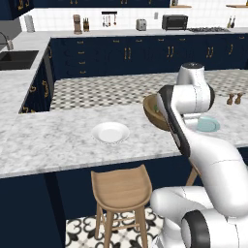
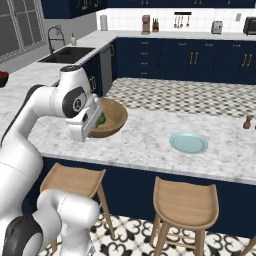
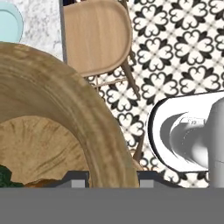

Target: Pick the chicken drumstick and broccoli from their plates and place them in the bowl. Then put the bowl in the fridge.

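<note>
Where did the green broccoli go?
It sits inside the wooden bowl, a green lump peeking out beside the robot's hand in the right base view, left of the blue-green plate.

Arm (image 1: 186, 104) hides most of bowl (image 1: 154, 116); broccoli (image 3: 5, 177) cut by edge.

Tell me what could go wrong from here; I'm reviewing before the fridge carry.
The hand grips the bowl by one side of its rim, so the bowl could tilt or slip. The broccoli sits loose inside and might roll out. The bowl is past the counter edge, above a stool, so anything dropped falls to the floor.
</note>
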You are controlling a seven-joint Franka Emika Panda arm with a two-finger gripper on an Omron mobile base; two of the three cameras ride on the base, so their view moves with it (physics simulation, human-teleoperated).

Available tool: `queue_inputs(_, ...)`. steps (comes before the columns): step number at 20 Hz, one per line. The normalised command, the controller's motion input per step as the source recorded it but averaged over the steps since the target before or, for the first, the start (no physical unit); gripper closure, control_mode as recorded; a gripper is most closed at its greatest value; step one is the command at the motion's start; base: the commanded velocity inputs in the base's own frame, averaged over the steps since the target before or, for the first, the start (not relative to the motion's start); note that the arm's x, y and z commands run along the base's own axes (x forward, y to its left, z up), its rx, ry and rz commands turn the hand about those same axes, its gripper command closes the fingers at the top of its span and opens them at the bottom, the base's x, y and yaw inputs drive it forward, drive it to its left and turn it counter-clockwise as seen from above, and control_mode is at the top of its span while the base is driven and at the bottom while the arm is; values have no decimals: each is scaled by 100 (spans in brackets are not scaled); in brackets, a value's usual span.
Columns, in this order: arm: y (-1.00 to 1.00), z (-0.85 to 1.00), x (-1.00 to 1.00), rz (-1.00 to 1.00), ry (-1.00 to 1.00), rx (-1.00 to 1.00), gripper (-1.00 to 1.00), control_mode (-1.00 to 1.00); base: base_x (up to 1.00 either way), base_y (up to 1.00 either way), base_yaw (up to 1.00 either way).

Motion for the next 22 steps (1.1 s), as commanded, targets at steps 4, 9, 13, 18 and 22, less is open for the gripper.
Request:
queue_inputs(4, 0, 28, -42, 2, 17, -1, 100, -100, 0, 0, 0)
queue_inputs(9, 0, 3, -18, 0, 5, -5, 100, -100, 0, 0, 0)
queue_inputs(13, 0, -6, 0, 0, 0, -10, 100, -100, 0, 0, 0)
queue_inputs(18, 0, 0, 0, 0, 0, 0, 100, -100, 0, 0, 0)
queue_inputs(22, 0, 0, -4, 0, 1, 0, 100, -100, 0, 0, 0)
